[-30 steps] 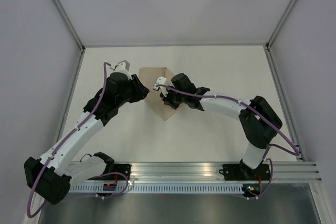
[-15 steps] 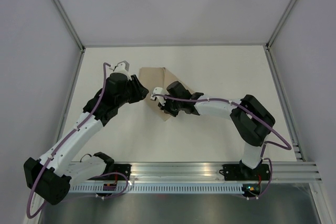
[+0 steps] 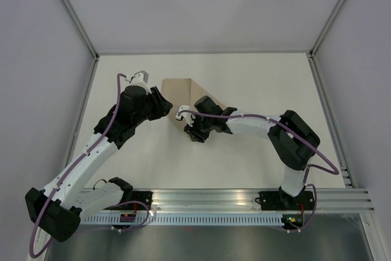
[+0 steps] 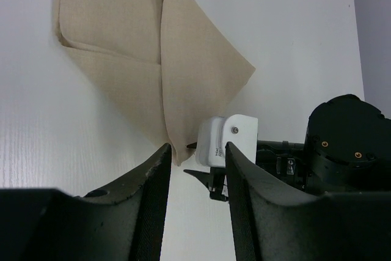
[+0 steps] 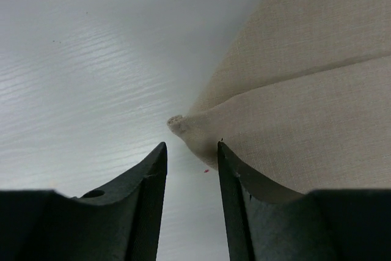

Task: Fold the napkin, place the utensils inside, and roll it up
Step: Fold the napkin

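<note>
The folding step appears to be in hand. The napkin (image 4: 134,47) lies flat on the table (image 3: 263,84), partly folded into overlapping triangles. The right gripper (image 5: 190,146) hovers at the napkin's pointed near corner with its jaws apart, and the tip sits just ahead of them, unclamped. The left gripper (image 4: 197,151), also apart and empty, waits beside the napkin's left edge. The next move likely calls for pinching a corner low against the table to finish the fold. No utensils are in view.

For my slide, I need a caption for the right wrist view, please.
Right gripper, jaws apart, facing a corner of the folded napkin on the white table.
</note>
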